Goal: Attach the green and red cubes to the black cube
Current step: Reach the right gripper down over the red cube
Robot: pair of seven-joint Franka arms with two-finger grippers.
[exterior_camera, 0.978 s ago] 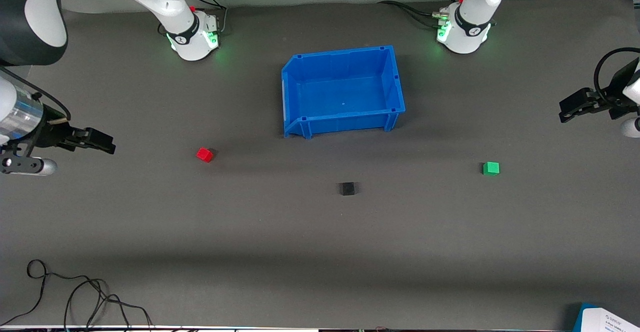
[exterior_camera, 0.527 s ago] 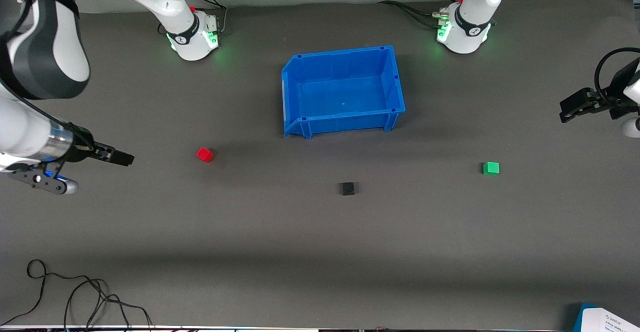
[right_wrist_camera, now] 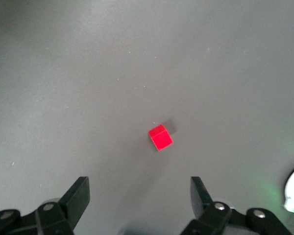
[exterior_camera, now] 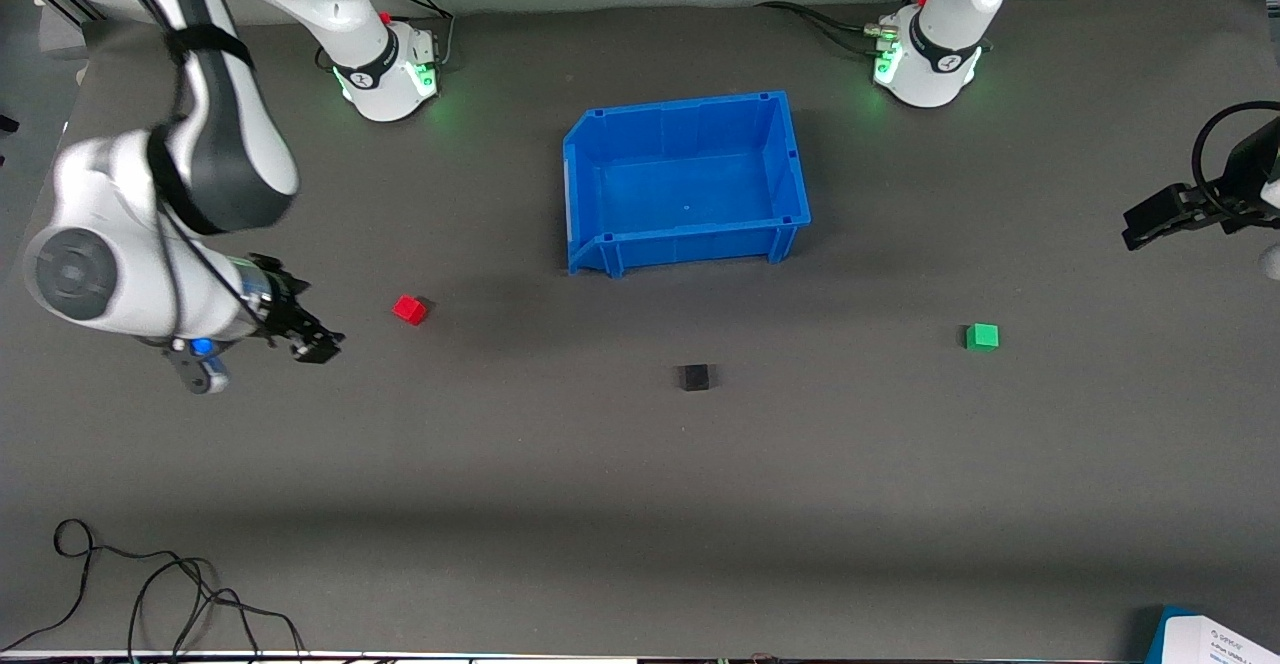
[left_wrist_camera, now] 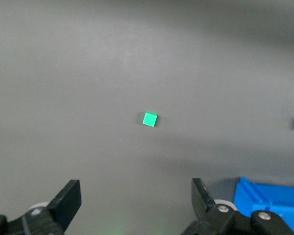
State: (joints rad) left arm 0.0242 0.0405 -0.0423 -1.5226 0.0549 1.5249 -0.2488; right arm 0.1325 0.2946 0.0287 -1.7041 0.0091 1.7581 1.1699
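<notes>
A small black cube (exterior_camera: 694,377) lies on the dark table, nearer the front camera than the blue bin. A red cube (exterior_camera: 409,309) lies toward the right arm's end; it shows in the right wrist view (right_wrist_camera: 160,138). A green cube (exterior_camera: 982,336) lies toward the left arm's end; it shows in the left wrist view (left_wrist_camera: 150,119). My right gripper (exterior_camera: 318,347) is open and empty, up over the table beside the red cube. My left gripper (exterior_camera: 1140,226) is open and empty, up over the table's edge at the left arm's end.
An empty blue bin (exterior_camera: 790,169) stands mid-table, farther from the front camera than the cubes; its corner shows in the left wrist view (left_wrist_camera: 269,200). Loose black cables (exterior_camera: 150,594) lie at the near edge toward the right arm's end. A white-and-blue sheet (exterior_camera: 1215,639) lies at the near corner.
My right arm has swung in over the table and its gripper has moved toward the red cube. My left gripper has shifted only slightly. The cubes have not moved.
</notes>
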